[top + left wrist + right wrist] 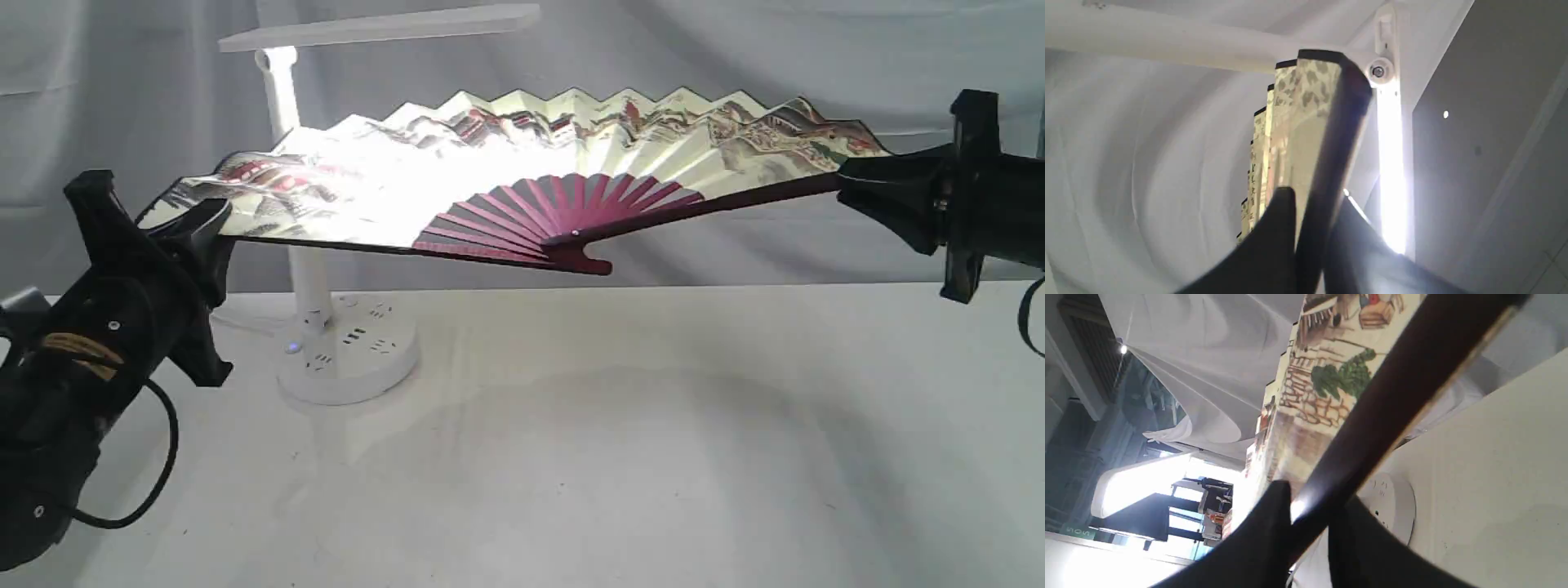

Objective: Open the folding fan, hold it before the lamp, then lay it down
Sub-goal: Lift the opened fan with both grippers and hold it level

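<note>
Two grippers are holding the folding fan (pixel 571 155) open, aloft before the lamp (pixel 310 278), with the left gripper (pixel 200 224) and right gripper (pixel 849 178) at opposite ends. In the left wrist view, fingers (pixel 1274 245) are pinching one dark outer rib; in the right wrist view, fingers (pixel 1265 535) are pinching the other.

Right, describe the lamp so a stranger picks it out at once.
On the white table, look back left, behind the fan. The lamp stands there: round socketed base, slim post, flat bar head above the fan. It is plain white and lit; the fan, held by the left claw and right claw, is painted and maroon-ribbed.
</note>
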Controlling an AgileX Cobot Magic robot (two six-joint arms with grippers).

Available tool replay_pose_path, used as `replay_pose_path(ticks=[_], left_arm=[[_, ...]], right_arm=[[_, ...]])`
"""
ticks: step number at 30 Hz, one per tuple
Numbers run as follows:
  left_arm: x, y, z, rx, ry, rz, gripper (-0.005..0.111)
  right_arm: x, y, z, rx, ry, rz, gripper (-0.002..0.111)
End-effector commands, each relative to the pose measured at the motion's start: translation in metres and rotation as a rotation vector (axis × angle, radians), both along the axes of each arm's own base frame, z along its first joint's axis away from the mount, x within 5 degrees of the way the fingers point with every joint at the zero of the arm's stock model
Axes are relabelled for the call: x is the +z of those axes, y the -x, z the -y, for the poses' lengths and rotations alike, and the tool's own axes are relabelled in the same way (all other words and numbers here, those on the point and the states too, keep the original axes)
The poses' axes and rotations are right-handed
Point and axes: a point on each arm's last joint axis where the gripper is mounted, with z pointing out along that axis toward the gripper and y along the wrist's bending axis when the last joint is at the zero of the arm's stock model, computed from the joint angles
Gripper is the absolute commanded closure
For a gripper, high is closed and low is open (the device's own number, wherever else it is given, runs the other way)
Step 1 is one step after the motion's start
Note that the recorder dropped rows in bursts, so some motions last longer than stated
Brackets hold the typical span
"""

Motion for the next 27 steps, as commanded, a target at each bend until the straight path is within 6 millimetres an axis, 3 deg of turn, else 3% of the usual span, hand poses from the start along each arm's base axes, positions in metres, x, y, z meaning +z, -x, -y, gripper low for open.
replay_pose_path(ticks=[1, 15, 27], left_arm=[[0.017, 0.000, -0.010, 0.072, 0.150, 0.086, 0.107], [0.035, 0.005, -0.010, 0.061, 0.177, 0.131, 0.107], [0.036, 0.007, -0.010, 0.056, 0.180, 0.134, 0.107]], right_arm=[[0.004, 0.000, -0.001, 0.003, 0.062, 0.014, 0.108], [0.041, 0.011, -0.007, 0.006, 0.098, 0.098, 0.108], [0.043, 0.012, -0.008, 0.014, 0.087, 0.099, 0.108]])
